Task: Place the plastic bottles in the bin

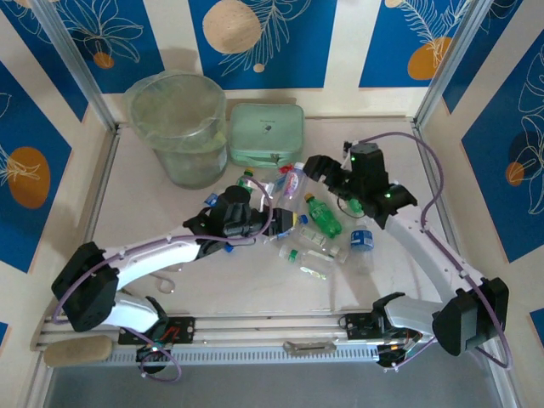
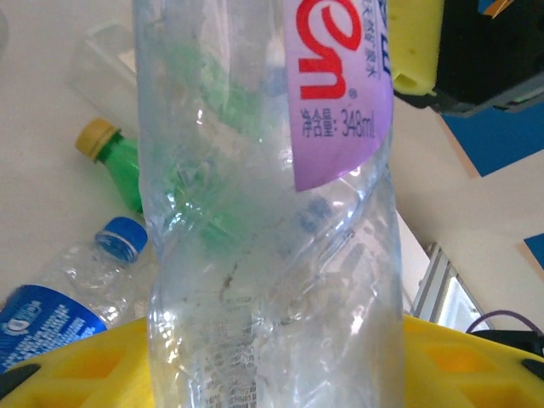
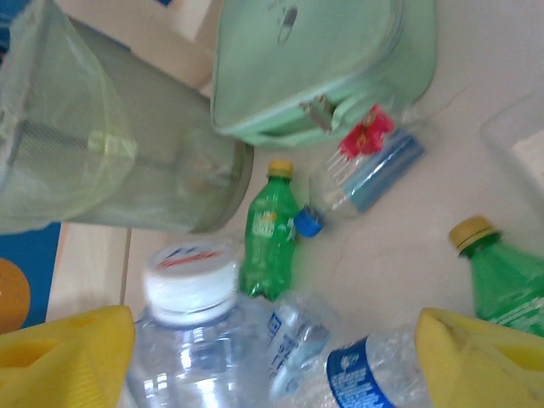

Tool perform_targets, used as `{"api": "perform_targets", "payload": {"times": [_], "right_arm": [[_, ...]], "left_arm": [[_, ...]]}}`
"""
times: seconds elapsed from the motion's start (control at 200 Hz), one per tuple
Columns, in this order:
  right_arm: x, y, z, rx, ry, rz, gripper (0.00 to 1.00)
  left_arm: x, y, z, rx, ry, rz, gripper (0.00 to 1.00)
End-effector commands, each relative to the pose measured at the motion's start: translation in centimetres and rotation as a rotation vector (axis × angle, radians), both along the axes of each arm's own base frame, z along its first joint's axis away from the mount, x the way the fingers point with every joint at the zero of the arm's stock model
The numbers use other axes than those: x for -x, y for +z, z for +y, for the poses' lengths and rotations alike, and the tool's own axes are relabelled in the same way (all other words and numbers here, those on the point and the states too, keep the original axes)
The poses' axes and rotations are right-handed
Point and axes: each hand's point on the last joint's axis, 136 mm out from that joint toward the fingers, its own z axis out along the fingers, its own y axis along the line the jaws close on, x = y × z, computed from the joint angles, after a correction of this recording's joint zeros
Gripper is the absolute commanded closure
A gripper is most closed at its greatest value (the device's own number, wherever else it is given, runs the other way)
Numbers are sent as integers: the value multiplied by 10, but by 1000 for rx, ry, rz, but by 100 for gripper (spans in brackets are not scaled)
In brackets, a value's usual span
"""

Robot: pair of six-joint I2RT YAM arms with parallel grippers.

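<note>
While left jaws clamp clear bottle (image 2: 255, 263) marked "348ml", right jaws wide open, white-capped bottle (image 3: 194, 331) between.

Bright, even, diffuse light covers the bench (image 1: 153, 195), with only a soft, faint shadow under the left arm (image 1: 153, 255). From the left wrist, the clear bottle (image 2: 255, 272) sits very close yet fairly sharp, small white glints dotting its creased plastic. The right wrist picture is hazy and soft, the white-capped bottle (image 3: 191, 340) being most out of focus.
</note>
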Motion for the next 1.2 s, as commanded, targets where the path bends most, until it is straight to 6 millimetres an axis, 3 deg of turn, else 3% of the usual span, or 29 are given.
{"api": "perform_targets", "payload": {"times": [0.0, 0.21, 0.45, 0.645, 0.815, 1.085, 1.196], "right_arm": [[5, 8, -12, 33, 32, -18, 12], [13, -6, -16, 49, 43, 16, 0], [20, -21, -3, 1, 79, 55, 1], [23, -25, 10, -4, 131, 71, 1], [27, -26, 17, 17, 156, 74, 1], [29, -23, 19, 33, 174, 68, 1], [28, -23, 20, 34, 179, 68, 1]], "left_arm": [[-15, 19, 22, -7, 70, -68, 44], [-50, 79, 66, -98, 155, -208, 45], [-95, 145, 125, -186, 254, -339, 45], [-129, 175, 155, -265, 287, -395, 46], [-165, 176, 192, -331, 379, -369, 46], [-205, 141, 253, -323, 529, -188, 47], [-216, 120, 267, -315, 555, -114, 48]]}}
